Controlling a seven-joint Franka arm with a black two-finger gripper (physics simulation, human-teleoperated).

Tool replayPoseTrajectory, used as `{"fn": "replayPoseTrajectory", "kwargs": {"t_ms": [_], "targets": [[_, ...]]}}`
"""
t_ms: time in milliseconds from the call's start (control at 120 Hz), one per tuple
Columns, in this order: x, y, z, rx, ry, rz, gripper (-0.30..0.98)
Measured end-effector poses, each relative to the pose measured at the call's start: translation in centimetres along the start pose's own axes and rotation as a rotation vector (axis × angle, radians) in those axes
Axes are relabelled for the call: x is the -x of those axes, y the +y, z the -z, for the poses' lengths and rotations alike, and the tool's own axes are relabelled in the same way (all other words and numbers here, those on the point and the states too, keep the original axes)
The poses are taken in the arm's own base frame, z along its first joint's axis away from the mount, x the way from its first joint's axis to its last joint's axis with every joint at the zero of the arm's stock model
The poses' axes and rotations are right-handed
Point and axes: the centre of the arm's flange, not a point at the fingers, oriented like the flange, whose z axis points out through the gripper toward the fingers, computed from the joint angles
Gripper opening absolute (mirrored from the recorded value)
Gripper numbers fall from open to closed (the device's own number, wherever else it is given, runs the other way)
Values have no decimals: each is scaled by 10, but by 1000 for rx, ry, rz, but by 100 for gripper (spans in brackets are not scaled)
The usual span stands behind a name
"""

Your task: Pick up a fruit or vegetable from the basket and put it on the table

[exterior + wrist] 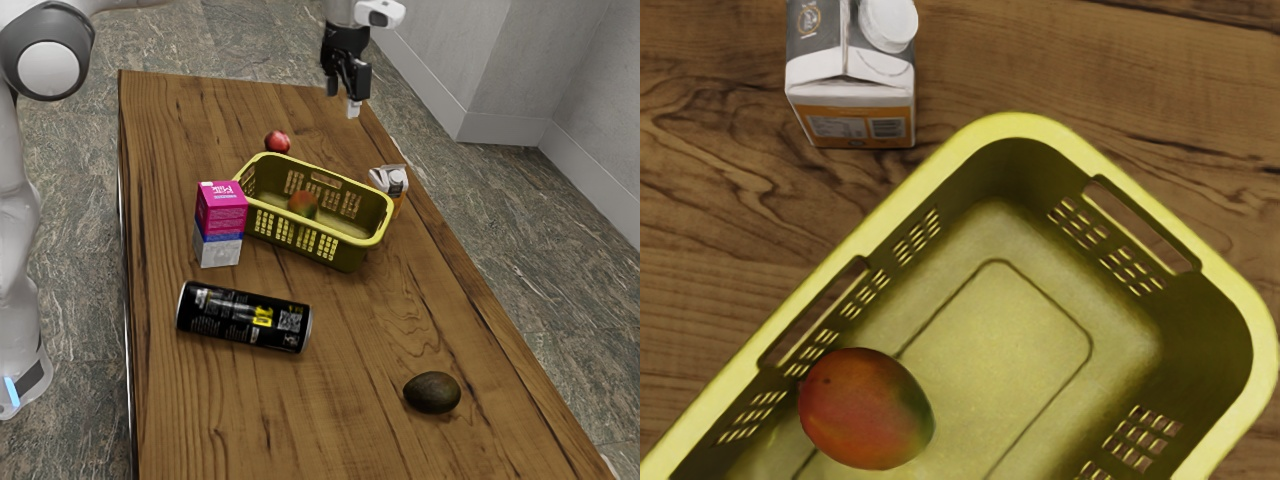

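exterior view
basket [377,238]: yellow-green, on the bench [350,330], holding the mango [302,204]
cartons: pink one [221,225] right beside the basket, white-and-orange one [392,184] next to it too, both upright
black can [245,317]: lying on its side
claw [343,98]: empty, fingers spread, up above the bench

wrist view
basket: mango's inside, near a wall with a handle slot
white-and-orange carton: outside the basket, white cap on

1. I see wooden tabletop [360,320]; yellow-green basket [345,256] upright on it.
2. Just beside it: pink carton [221,222], white-orange carton [852,90].
3. Red fruit [277,142] near basket.
4. Black can [245,317] on its side.
5. Dark avocado [432,393], well apart.
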Motion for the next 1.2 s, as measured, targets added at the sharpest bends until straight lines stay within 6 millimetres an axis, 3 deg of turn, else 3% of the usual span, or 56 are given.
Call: {"fn": "replayPoseTrajectory", "kwargs": {"t_ms": [308, 442, 658, 883, 967, 1050, 1200], "targets": [[-6, 62, -1, 19, 24, -127, 69], [-10, 69, 7, 24, 37, -97, 69], [-21, 49, -15, -6, -3, 181, 69], [-16, -35, -11, -37, 5, 608, 69], [-12, -57, -10, -44, 7, 729, 69], [-12, -57, -12, -47, 3, 804, 69], [-17, -31, -34, -54, -33, 871, 69]]}}
